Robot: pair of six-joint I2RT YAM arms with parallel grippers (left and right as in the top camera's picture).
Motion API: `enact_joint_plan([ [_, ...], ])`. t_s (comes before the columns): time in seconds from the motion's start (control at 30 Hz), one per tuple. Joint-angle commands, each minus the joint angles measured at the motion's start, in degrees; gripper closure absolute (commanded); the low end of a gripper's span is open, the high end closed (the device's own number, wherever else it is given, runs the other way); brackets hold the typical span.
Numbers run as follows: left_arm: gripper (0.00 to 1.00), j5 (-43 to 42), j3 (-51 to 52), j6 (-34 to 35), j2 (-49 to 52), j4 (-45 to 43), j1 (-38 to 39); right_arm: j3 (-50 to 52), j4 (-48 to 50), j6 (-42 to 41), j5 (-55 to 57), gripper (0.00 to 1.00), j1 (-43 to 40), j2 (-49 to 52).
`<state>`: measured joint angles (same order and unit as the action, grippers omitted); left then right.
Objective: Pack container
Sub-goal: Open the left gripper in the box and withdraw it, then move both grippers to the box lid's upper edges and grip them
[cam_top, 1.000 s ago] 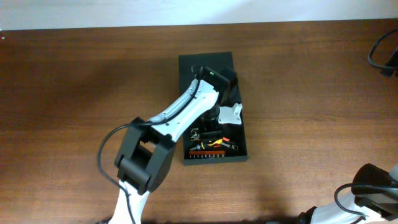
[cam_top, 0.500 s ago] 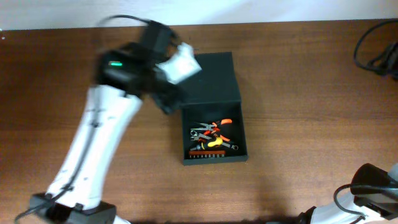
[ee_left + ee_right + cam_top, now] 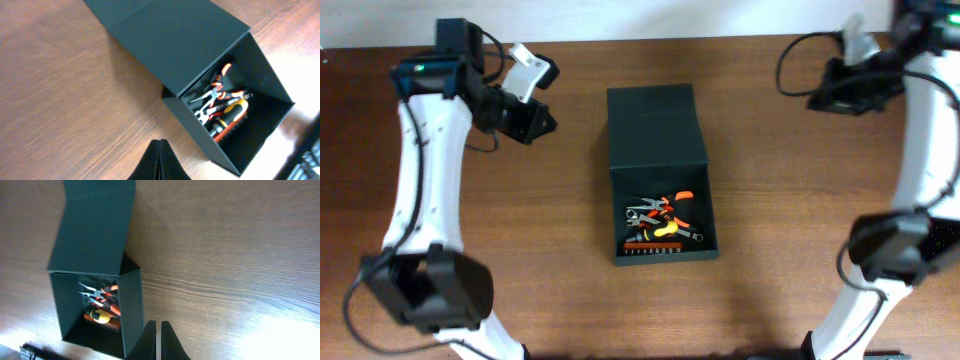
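Observation:
The container [image 3: 655,125] is a dark rectangular box at the table's middle. Its flap lid lies folded back behind it and the whole box is open. Inside lie several hand tools [image 3: 660,225] with orange, red and yellow handles. My left gripper [image 3: 546,121] hangs shut and empty to the upper left of the box. My right gripper [image 3: 814,99] hangs shut and empty far to the upper right. In the left wrist view the shut fingertips [image 3: 160,147] hover over bare wood beside the container [image 3: 175,40]. From the right wrist, the fingertips [image 3: 156,329] sit just right of the container [image 3: 95,235].
The brown wooden table [image 3: 780,220] spreads on all sides of the box. A pale wall strip [image 3: 720,15] runs along the back edge. Both arms' bases stand at the near edge, left [image 3: 430,290] and right [image 3: 890,250].
My left arm has swung off the container up to the far left, and its jaws have shut. My right arm has moved further into view at the far right, with its jaws shut as well.

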<state>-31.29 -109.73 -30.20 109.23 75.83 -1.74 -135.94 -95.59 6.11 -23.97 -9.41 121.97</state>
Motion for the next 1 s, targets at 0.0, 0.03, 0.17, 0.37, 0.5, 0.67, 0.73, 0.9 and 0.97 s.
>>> enact_joint_plan([
  [0.0, 0.98, -7.17, 0.09, -0.02, 6.03, 0.04, -0.09, 0.09, 0.09, 1.16, -0.98, 0.96, 2.01, 5.35],
  [0.03, 0.98, -8.11, 0.09, -0.04, 7.61, 0.04, -0.09, 0.09, 0.24, 1.33, -0.98, 0.96, 2.4, 7.04],
  [0.17, 0.98, -9.66, 0.09, -0.02, 13.38, 0.04, -0.09, 0.09, 0.46, 2.67, -1.18, 0.96, 3.45, 11.56],
  [0.37, 0.98, -13.14, 0.09, -0.02, 21.64, 0.11, -0.02, 0.09, 0.39, 4.9, -4.55, 0.96, 4.7, 17.03],
  [0.5, 0.98, -14.6, 0.13, -0.02, 25.46, 0.02, 0.09, 0.17, 0.48, 5.49, -6.05, 0.96, 5.4, 18.67],
  [0.67, 0.98, -15.06, 0.13, 0.0, 29.44, -0.09, 0.46, 0.33, 0.92, 5.51, -6.27, 0.96, 6.43, 20.2],
  [0.73, 0.98, -15.76, 0.13, -0.02, 30.53, -0.33, 0.57, 0.33, 1.25, 5.49, -6.29, 0.96, 6.78, 20.94],
  [0.9, 0.98, -16.79, 0.13, 0.0, 31.65, -1.84, 1.33, 0.42, 2.03, 5.73, -7.67, 0.96, 7.54, 22.82],
  [0.97, 0.98, -16.81, 0.13, 0.26, 31.65, -2.89, 1.97, 0.42, 2.56, 5.97, -9.14, 0.96, 7.63, 23.45],
])
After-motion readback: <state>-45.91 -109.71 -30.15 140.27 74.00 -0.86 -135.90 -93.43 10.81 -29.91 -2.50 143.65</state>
